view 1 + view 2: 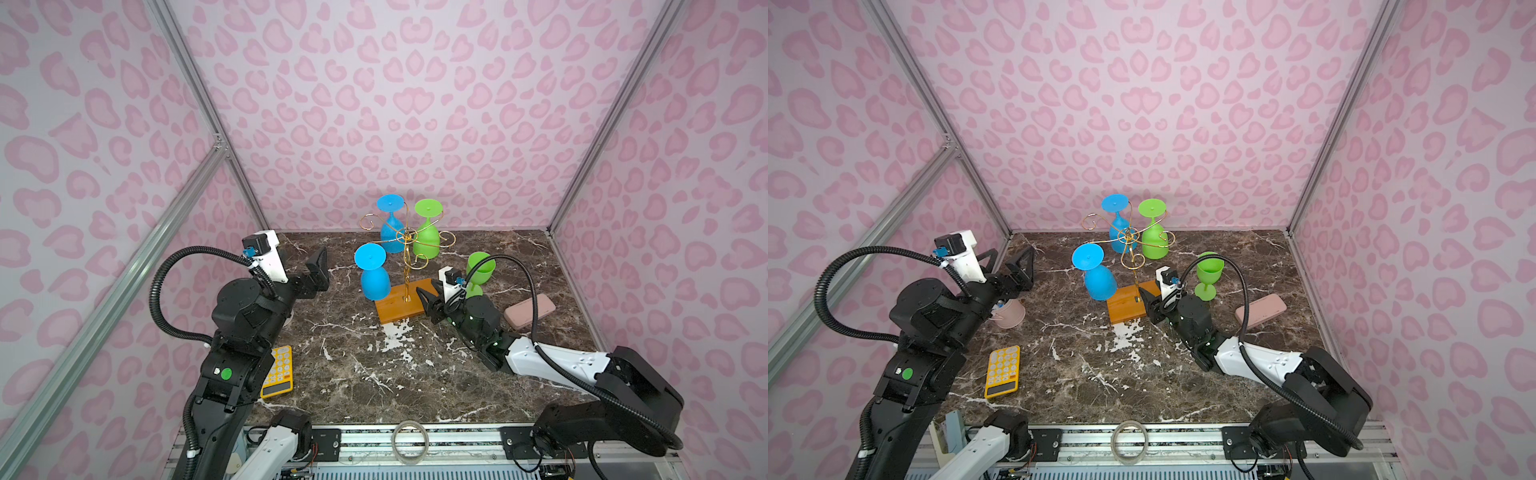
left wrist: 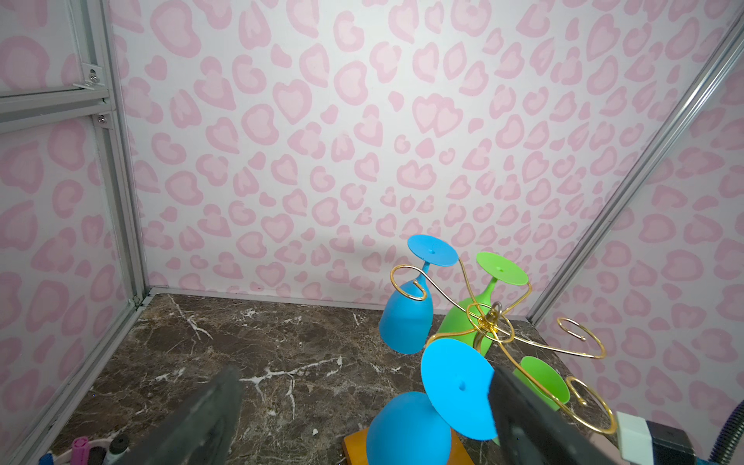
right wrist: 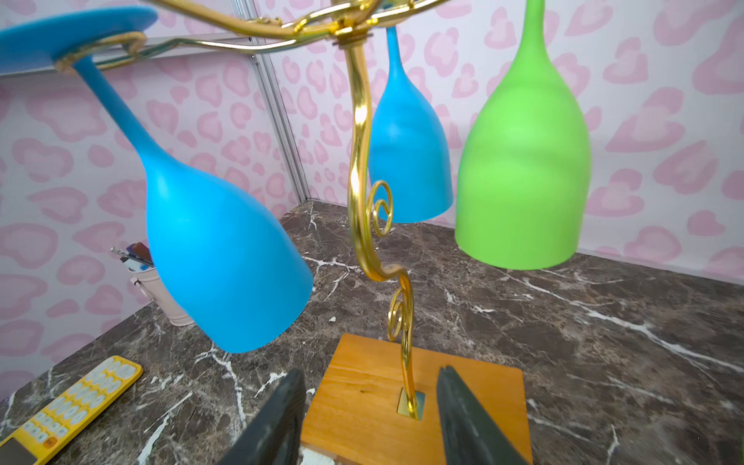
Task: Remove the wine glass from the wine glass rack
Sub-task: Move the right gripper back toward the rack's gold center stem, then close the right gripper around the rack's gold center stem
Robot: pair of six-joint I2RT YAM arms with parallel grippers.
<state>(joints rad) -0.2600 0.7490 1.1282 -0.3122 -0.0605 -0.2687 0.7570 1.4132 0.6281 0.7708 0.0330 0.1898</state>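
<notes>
The wine glass rack (image 1: 406,274) (image 3: 360,161) is gold wire on a wooden base (image 1: 395,309) (image 1: 1121,309). Three glasses hang upside down from it: a near blue wine glass (image 1: 374,280) (image 2: 455,386) (image 3: 225,261), a far blue one (image 1: 390,232) and a green one (image 1: 428,241) (image 3: 523,181). Another green glass (image 1: 480,270) (image 1: 1209,270) stands upright on the table, right of the rack. My left gripper (image 1: 316,268) (image 2: 362,426) is open, left of the near blue glass. My right gripper (image 1: 428,303) (image 3: 370,422) is open, well above the table, facing the post.
A yellow calculator (image 1: 279,372) lies at the front left. A pink case (image 1: 530,311) lies at the right. A pink pen cup (image 1: 1009,313) stands under my left arm. A tape roll (image 1: 411,442) sits on the front rail. Patterned walls close three sides.
</notes>
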